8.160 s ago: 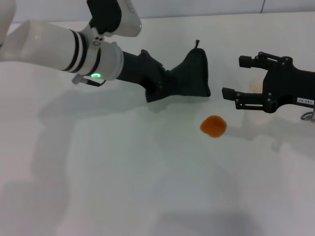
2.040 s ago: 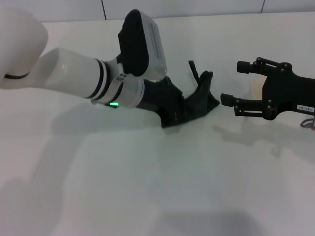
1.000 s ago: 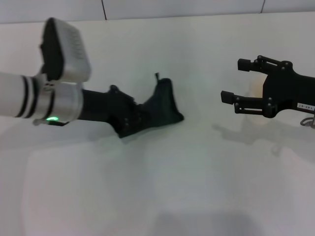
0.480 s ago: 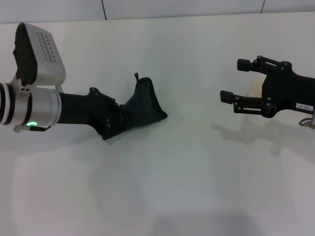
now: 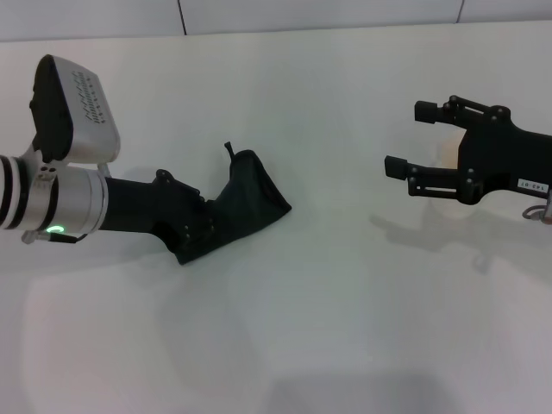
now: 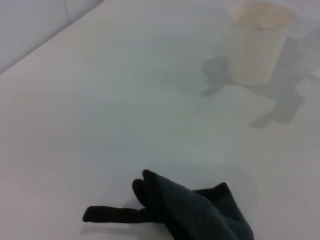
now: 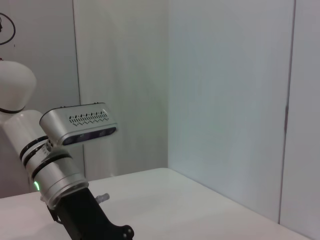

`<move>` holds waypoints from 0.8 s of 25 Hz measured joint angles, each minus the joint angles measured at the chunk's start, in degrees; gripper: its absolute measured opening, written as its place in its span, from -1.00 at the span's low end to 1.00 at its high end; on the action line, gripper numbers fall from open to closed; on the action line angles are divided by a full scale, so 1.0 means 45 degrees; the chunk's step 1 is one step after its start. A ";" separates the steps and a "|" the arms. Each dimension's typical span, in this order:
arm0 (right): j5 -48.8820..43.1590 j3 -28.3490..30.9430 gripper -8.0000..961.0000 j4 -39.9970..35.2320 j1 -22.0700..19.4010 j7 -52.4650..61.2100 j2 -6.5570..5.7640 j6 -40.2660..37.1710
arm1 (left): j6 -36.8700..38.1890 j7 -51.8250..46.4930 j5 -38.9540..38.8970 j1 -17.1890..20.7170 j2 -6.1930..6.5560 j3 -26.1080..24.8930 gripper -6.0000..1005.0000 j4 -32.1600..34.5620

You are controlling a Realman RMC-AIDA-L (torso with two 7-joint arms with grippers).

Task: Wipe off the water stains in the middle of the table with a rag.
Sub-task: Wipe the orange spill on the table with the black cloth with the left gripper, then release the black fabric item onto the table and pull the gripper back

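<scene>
The dark rag (image 5: 252, 191) lies bunched on the white table (image 5: 328, 302), left of the middle, its loop tag sticking up at the far end. My left gripper (image 5: 200, 229) is shut on the rag's near end. The left wrist view shows the rag (image 6: 200, 212) close up, with its tag sticking out. No water stains show anywhere on the table. My right gripper (image 5: 408, 138) hovers at the right, open and holding nothing.
A white paper cup (image 6: 259, 42) stands at the right, mostly hidden behind the right gripper in the head view. The right wrist view shows my left arm (image 7: 65, 165) against grey wall panels.
The orange blotch seen 8 s ago is gone. My left gripper has drawn the rag leftward from the middle; in the last half second it barely shifted. The right arm has not moved.
</scene>
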 joint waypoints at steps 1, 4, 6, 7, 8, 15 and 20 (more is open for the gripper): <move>0.0002 -0.0001 0.78 0.0001 0.0009 0.0000 0.0000 0.0003 | 0.0001 -0.0030 -0.0001 0.0016 -0.0003 -0.0010 -0.51 0.0023; 0.0003 -0.0002 0.78 0.0001 0.0028 0.0000 0.0001 0.0030 | 0.0020 -0.0084 -0.0056 0.0044 -0.0024 -0.0306 -0.49 0.0087; 0.0012 -0.0001 0.78 0.0001 0.0050 0.0001 0.0000 0.0058 | 0.0029 -0.0087 -0.0045 0.0052 -0.0061 -0.0466 -0.48 0.0146; 0.0014 -0.0002 0.79 0.0001 0.0054 0.0000 0.0000 0.0070 | 0.0026 -0.0088 -0.0036 0.0065 -0.0075 -0.0498 -0.48 0.0183; 0.0018 -0.0002 0.79 0.0001 0.0056 0.0002 0.0000 0.0082 | 0.0016 -0.0089 -0.0031 0.0083 -0.0086 -0.0514 -0.47 0.0232; 0.0093 0.0000 0.78 0.0002 0.0075 0.0026 0.0007 0.0200 | 0.0035 0.0014 0.0026 0.0206 -0.0002 -0.1108 0.09 0.0852; 0.0194 -0.0017 0.78 0.0091 0.0093 0.0008 0.0019 0.0396 | 0.0295 0.0128 0.0028 0.0053 0.0308 -0.1893 0.47 0.1030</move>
